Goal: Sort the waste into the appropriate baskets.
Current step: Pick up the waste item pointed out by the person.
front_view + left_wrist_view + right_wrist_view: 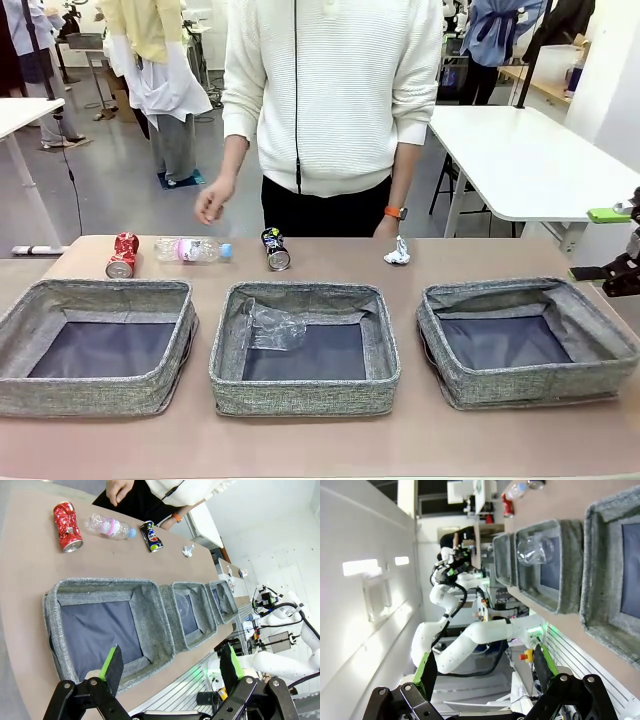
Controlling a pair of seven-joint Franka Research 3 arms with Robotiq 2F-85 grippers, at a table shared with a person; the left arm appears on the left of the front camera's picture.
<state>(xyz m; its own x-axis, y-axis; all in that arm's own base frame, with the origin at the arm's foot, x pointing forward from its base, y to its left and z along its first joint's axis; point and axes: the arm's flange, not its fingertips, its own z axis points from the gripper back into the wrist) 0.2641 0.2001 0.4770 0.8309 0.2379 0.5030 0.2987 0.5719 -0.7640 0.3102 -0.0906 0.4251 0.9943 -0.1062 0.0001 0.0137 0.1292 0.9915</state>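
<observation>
Left claw gapes wide, green pads apart, gripping nothing — right claw likewise spread and empty, rolled sideways, fingers stacked one above the other at the robot's right.

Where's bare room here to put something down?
Bare: the left grey woven basket and the right basket, plus the brown tabletop strip before them. Crowded: the far edge, with crushed red can, clear bottle, dark printed can, white paper wad.

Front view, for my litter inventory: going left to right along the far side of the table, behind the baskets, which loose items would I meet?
crushed red can → clear bottle with pink label and blue cap → dark printed can → white paper wad
</observation>
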